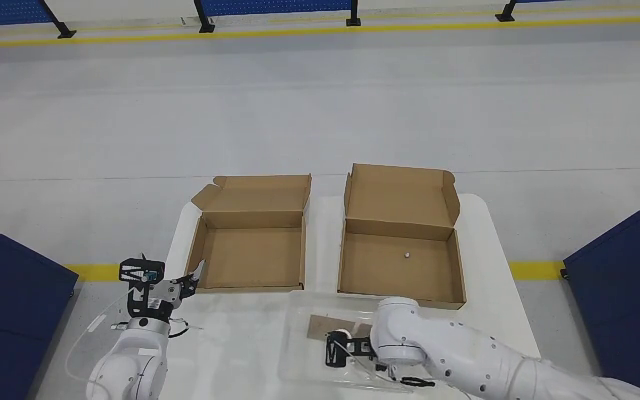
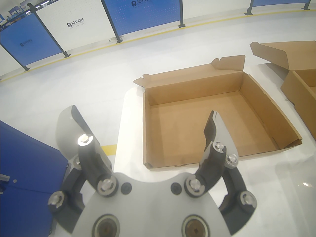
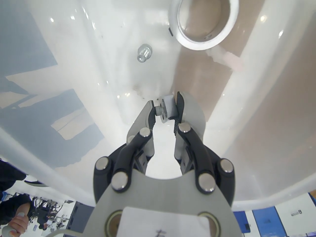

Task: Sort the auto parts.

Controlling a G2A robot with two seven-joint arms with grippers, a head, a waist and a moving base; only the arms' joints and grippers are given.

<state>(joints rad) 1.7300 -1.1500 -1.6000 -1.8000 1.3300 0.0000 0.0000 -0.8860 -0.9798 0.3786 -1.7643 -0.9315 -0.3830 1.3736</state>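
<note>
Right gripper (image 3: pixel 165 108) pinches a small square metal plate (image 3: pixel 168 104) with a stud, low inside the clear tray (image 1: pixel 295 360) at the table's near edge. Just beyond it lie a silver bolt (image 3: pixel 144 52) and a white ring (image 3: pixel 173 13). Farther off, the right cardboard box (image 1: pixel 380 270) holds one small part (image 1: pixel 407 255), perhaps another bolt. Left gripper (image 2: pixel 143 114) hangs spread open, empty, near the left box (image 2: pixel 197 129).
</note>
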